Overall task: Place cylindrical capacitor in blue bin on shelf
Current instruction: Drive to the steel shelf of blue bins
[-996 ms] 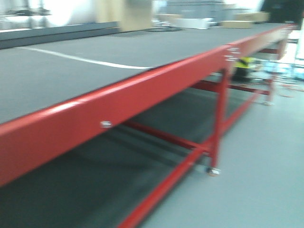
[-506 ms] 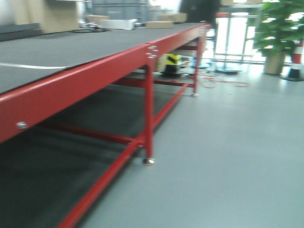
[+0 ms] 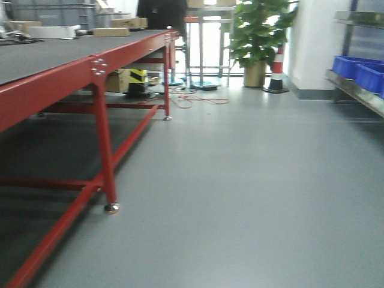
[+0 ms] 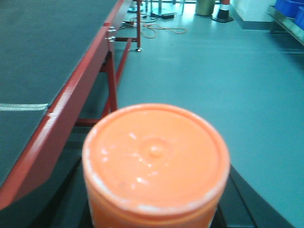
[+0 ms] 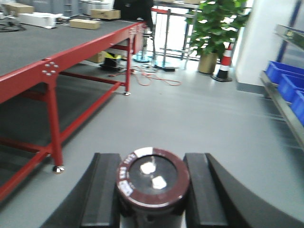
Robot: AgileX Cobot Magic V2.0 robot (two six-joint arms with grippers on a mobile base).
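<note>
- Red table point(image 3: 48, 90) has swung left in the front view; steel shelf point(image 3: 358, 92) with blue bins point(image 3: 358, 67) now shows at right, so the base is turning toward the goal.
- Right gripper point(image 5: 153, 190) clenches the capacitor point(image 5: 153, 180) upright.
- Left gripper point(image 4: 154, 213) jaws: cannot tell, an orange can point(image 4: 156, 159) hides them.

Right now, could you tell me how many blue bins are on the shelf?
3, in a row on the shelf: far bin, middle bin, near bin; others may be hidden.
</note>
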